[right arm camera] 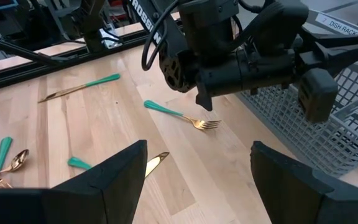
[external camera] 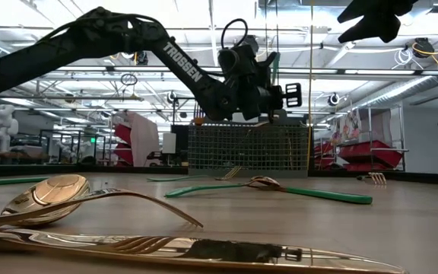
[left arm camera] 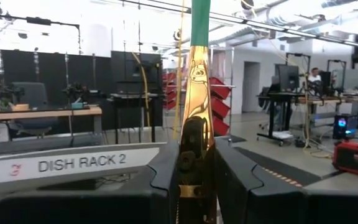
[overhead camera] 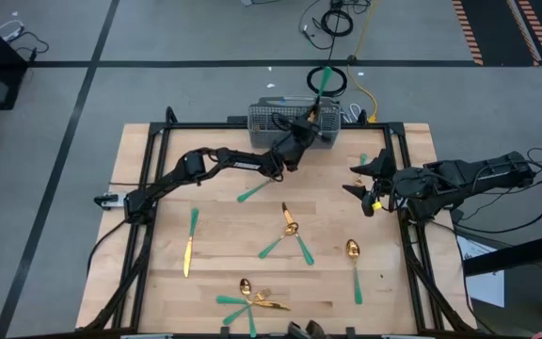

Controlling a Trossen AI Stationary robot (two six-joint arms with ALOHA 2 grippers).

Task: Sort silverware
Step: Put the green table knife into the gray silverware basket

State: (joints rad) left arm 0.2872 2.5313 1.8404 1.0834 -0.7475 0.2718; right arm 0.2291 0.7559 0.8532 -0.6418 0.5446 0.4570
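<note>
My left gripper (overhead camera: pixel 309 119) hovers over the grey wire-mesh caddy (overhead camera: pixel 285 118) at the table's far edge, shut on a gold-bladed knife (left arm camera: pixel 196 93) whose teal handle (overhead camera: pixel 324 80) points up. In the low view this gripper (external camera: pixel 258 80) hangs above the caddy (external camera: pixel 249 148). My right gripper (overhead camera: pixel 362 183) is open in the air at the table's right side, touching nothing. The other silverware lies flat on the wood: a fork (overhead camera: pixel 252 193), a knife (overhead camera: pixel 189 247), a crossed pair (overhead camera: pixel 292 231), a spoon (overhead camera: pixel 354 256) and a cluster (overhead camera: pixel 250 299) at the near edge. My left gripper pinches the knife's gold blade (left arm camera: pixel 196 134) between its two fingers (left arm camera: pixel 166 174), which reach roughly level toward the table's far edge. The knife stands upright across the fingers, teal handle up, lifted clear of the table above the caddy. The blade's lower end is hidden between the fingers.
The caddy stands against the far edge, labelled DISH RACK 2 (left arm camera: pixel 82 163). A black frame (overhead camera: pixel 407 188) runs along the table's sides. One teal piece (overhead camera: pixel 363 160) lies close to my right gripper. Bare wood (overhead camera: pixel 224 160) shows at the far left of the table.
</note>
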